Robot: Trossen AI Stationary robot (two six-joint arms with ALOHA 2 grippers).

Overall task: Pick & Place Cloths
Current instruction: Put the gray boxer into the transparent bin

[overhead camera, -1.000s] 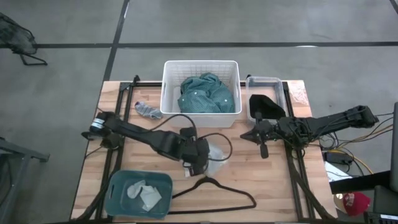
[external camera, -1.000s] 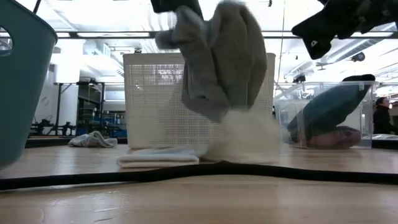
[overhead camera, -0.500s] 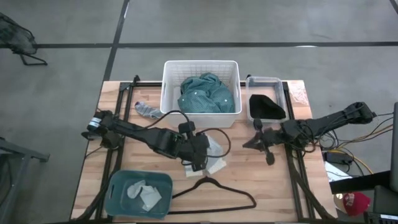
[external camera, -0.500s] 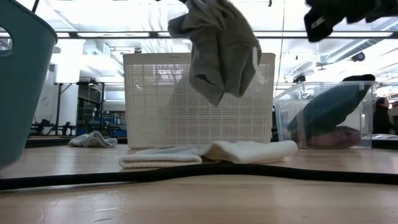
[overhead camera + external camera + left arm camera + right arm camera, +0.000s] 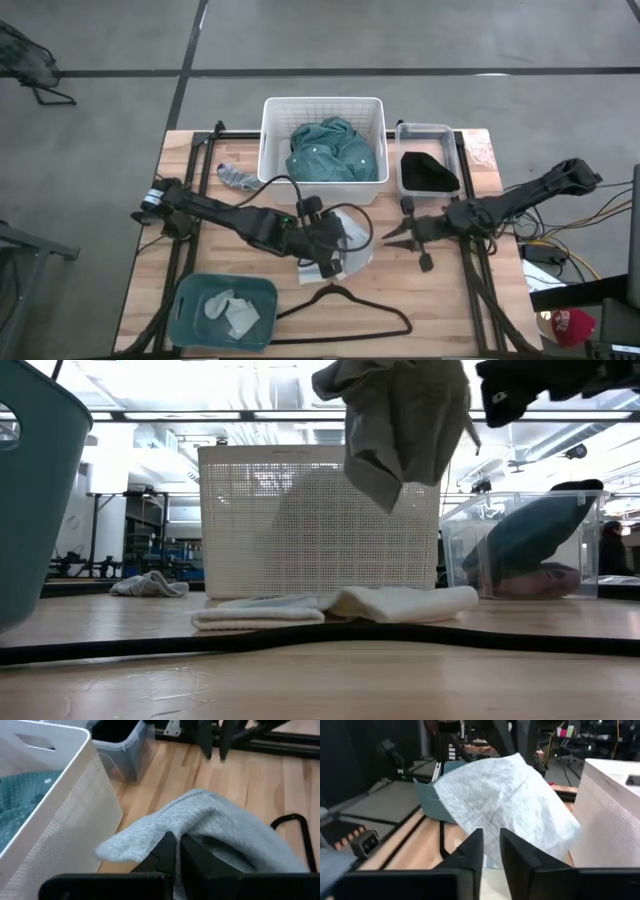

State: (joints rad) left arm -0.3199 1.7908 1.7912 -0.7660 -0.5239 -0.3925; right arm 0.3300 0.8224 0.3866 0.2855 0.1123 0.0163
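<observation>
Since half a second before, the left gripper [image 5: 335, 245] had carried the grey cloth [image 5: 352, 238] a little toward the right arm, and it hung higher above the desk [image 5: 440, 310]. Its fingers [image 5: 167, 852] were closed on the cloth's fold. The right gripper [image 5: 398, 238] had moved in toward the cloth, near the desk's middle, fingers parted and empty. A white cloth [image 5: 400, 603] lay flat on the desk beneath. The teal shirt [image 5: 330, 150] sat in the white basket [image 5: 268, 140] at the far edge; a black cloth [image 5: 428, 172] filled the clear bin [image 5: 425, 128] beside it.
</observation>
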